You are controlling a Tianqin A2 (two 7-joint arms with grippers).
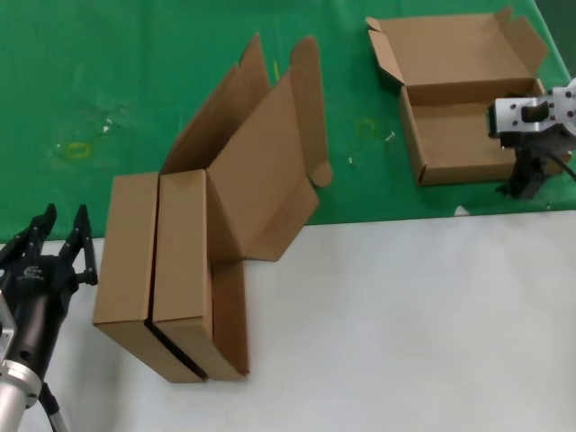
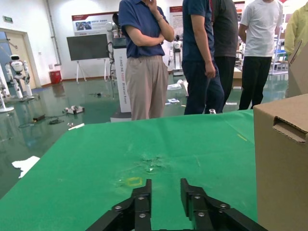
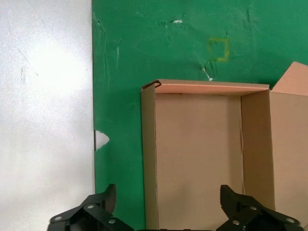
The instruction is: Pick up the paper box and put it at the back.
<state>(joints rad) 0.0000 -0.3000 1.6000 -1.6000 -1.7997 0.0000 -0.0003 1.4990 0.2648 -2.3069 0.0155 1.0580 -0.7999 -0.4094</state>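
Green cloth [image 1: 135, 81]: open box [image 1: 459, 135], nothing inside; right gripper [image 3: 168, 211] wide above it; left gripper [image 1: 58, 236] narrow, off-cloth.

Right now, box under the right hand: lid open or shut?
Open. The paper box lies on the green cloth, lid folded back, interior bare below the right hand.

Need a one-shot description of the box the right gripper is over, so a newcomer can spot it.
Start at the green cloth covering the far part of the table. On its right side, away from the other two cardboard boxes, lies the paper box, with the open right gripper above it. It alone lies flat with its lid folded back and its empty tray showing.
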